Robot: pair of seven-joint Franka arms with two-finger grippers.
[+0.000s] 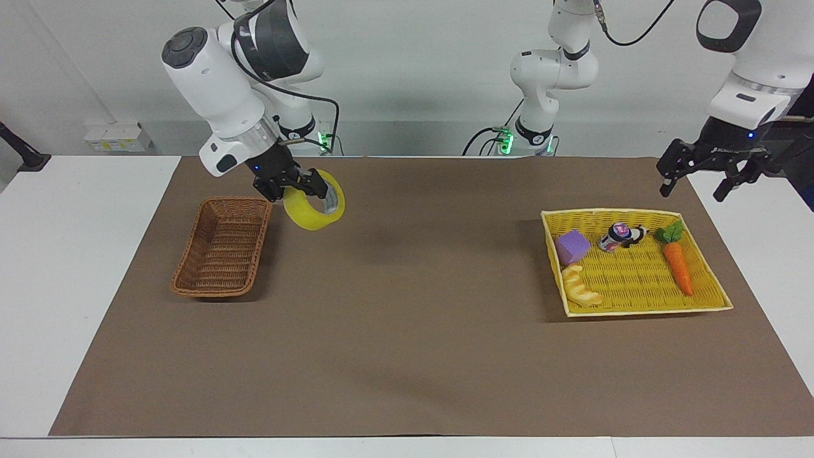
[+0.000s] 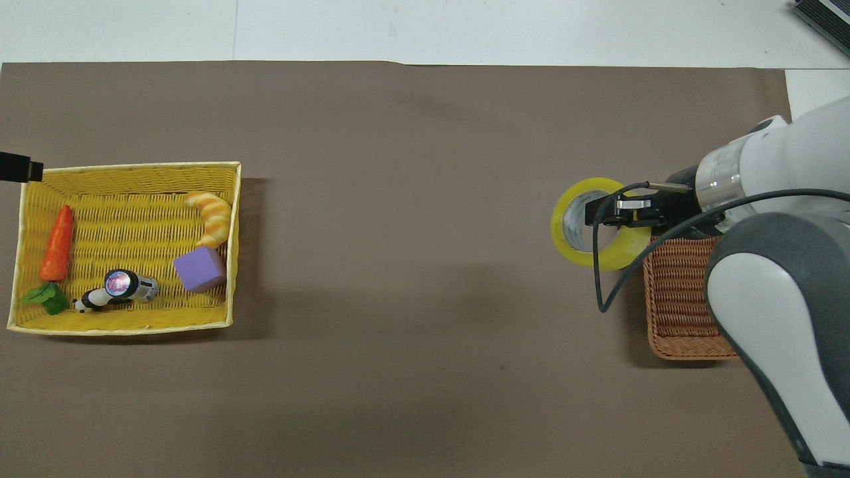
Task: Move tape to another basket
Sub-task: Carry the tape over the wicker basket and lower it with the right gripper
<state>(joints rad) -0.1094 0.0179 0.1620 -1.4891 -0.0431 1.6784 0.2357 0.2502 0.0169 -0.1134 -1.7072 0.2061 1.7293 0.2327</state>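
Note:
My right gripper [image 1: 311,188] is shut on the tape [image 1: 313,215], a yellow roll with a grey-white core. It holds the roll tilted in the air, over the mat just beside the basket's [image 1: 222,248] corner. The brown wicker basket has nothing in it. In the overhead view the right gripper [image 2: 607,211] has a finger through the tape's [image 2: 624,255] hole, and the roll overlaps the edge of the basket [image 2: 677,299]. My left gripper [image 1: 694,183] is open and empty, high over the mat's edge at the left arm's end; only its tip [image 2: 13,167] shows in the overhead view.
A flat yellow woven tray [image 1: 636,212] lies toward the left arm's end. It holds a carrot toy [image 1: 677,267], a purple cube [image 1: 572,247], a croissant toy [image 1: 580,287] and a small can [image 1: 615,236]. A brown mat covers the table.

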